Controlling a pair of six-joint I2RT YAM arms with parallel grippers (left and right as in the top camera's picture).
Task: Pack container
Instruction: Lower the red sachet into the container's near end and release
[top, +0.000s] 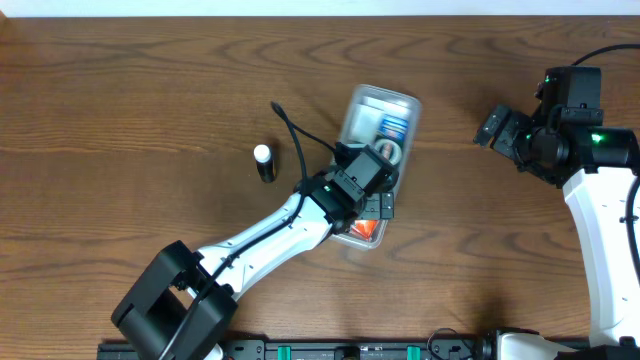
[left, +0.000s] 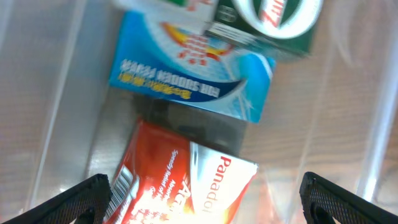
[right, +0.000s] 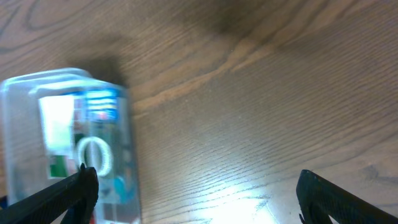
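Note:
The clear plastic container lies in the middle of the table and holds small boxes. My left gripper hovers over its near end, open. In the left wrist view a red and white Panadol box lies between the open fingers, with a blue box and a green and white box beyond it. My right gripper is open and empty at the right, above bare table. The right wrist view shows the container at the left, beside the left finger.
A small black bottle with a white cap stands on the table left of the container. A black cable arcs from the left arm between the bottle and the container.

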